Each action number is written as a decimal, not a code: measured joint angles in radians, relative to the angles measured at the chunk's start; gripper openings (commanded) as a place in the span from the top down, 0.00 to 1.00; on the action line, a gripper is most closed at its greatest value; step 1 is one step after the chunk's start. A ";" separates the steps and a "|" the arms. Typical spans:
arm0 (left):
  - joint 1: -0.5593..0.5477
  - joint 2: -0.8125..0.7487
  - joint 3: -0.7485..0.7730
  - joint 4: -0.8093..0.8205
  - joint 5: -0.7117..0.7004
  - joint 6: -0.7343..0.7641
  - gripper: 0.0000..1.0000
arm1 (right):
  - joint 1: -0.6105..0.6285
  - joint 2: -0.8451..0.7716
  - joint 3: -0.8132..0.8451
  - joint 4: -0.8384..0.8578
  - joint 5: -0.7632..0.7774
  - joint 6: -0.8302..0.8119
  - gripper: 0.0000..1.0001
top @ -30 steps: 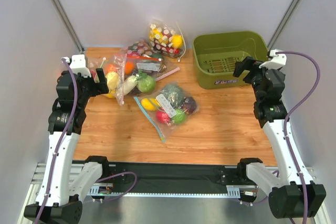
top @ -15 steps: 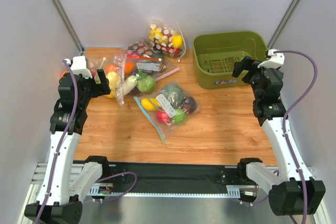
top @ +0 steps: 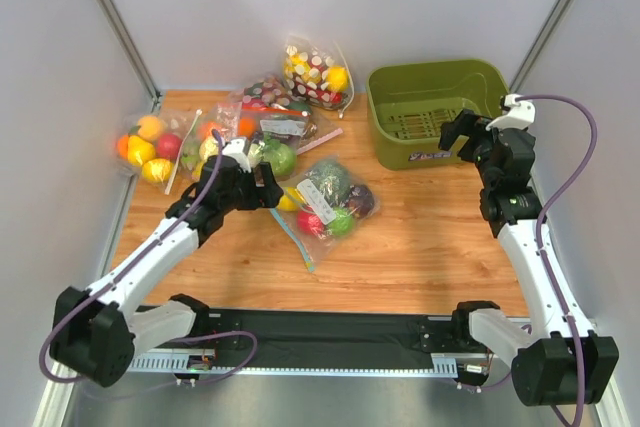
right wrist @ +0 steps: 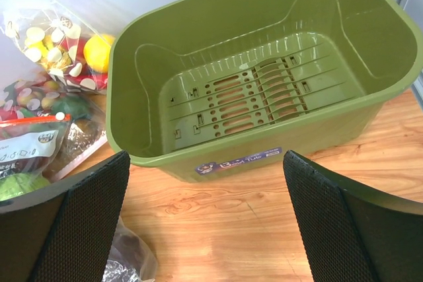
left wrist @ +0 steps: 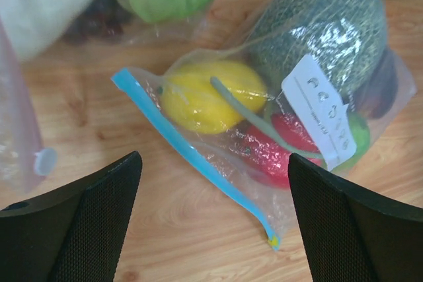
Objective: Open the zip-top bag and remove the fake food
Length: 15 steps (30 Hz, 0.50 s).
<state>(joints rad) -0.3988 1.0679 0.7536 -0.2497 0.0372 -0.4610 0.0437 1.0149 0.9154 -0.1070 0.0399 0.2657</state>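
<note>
Wooden tabletop (top: 420, 247), enclosed by pale grey walls, carries all items. Nearest: left hand (left wrist: 211, 229), fingers spread wide apart and holding nothing, poised above the zip-top bag (top: 320, 202), which lies flat near the tabletop's centre, teal-blue zipper strip (left wrist: 192, 156) running along its near-left edge, white label (left wrist: 320, 107) facing up. Contents, the fake food (left wrist: 264, 117): yellow lemon (left wrist: 208, 94), red piece (left wrist: 284, 140), grey-green leafy piece (left wrist: 330, 28), green and dark purple pieces at the far edge. Zipper appears shut; nothing removed yet. Behind it: further clear bags (top: 255, 142) of fruit, touching or overlapping one another, one with a green ball just beside the target. Far left: a bag of orange and yellow fruit (top: 150, 142). Far back: polka-dot bag (top: 315, 72). Right rear: green bin (top: 435, 112), with the right hand (right wrist: 205, 216) hovering before it, fingers likewise apart and unladen. Risks: soft film may slip or bunch under a single pinch; a grasp landing on the bag body rather than the strip would drag the whole bag; neighbouring bags sit close enough to be snagged by mistake.
</note>
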 measured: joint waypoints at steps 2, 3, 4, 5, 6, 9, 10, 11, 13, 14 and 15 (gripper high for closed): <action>-0.018 0.052 -0.024 0.021 0.000 -0.032 0.04 | 0.000 0.000 0.000 -0.002 -0.005 0.000 0.00; -0.027 0.077 -0.032 0.032 0.001 -0.047 0.05 | 0.000 0.000 0.000 -0.002 -0.007 0.000 0.00; -0.035 0.101 -0.038 0.045 0.003 -0.060 0.05 | 0.000 0.000 0.000 -0.002 -0.008 0.001 0.00; -0.045 0.125 -0.042 0.061 0.003 -0.074 0.09 | 0.000 0.000 0.000 -0.002 -0.014 0.001 0.00; -0.051 0.144 -0.045 0.074 0.005 -0.085 0.11 | 0.000 0.000 0.000 -0.002 -0.021 0.002 0.00; -0.071 0.194 -0.048 0.111 0.007 -0.113 0.17 | 0.000 0.000 0.000 -0.002 -0.039 0.003 0.00; -0.076 0.208 -0.050 0.121 0.007 -0.120 0.21 | 0.000 0.000 0.000 -0.002 -0.043 0.004 0.00; -0.079 0.217 -0.052 0.129 0.006 -0.127 0.22 | 0.000 0.000 0.000 -0.002 -0.047 0.004 0.00; -0.084 0.232 -0.064 0.143 0.002 -0.137 0.24 | 0.000 0.000 0.000 -0.002 -0.051 0.005 0.00; -0.085 0.238 -0.072 0.148 -0.002 -0.142 0.25 | 0.000 0.000 0.000 -0.002 -0.053 0.005 0.00; -0.085 0.245 -0.081 0.154 -0.004 -0.146 0.26 | 0.000 0.000 0.000 -0.002 -0.056 0.006 0.00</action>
<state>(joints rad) -0.4839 1.3128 0.6727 -0.0959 0.0334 -0.6071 0.0437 1.0145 0.9154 -0.1089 -0.0158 0.2718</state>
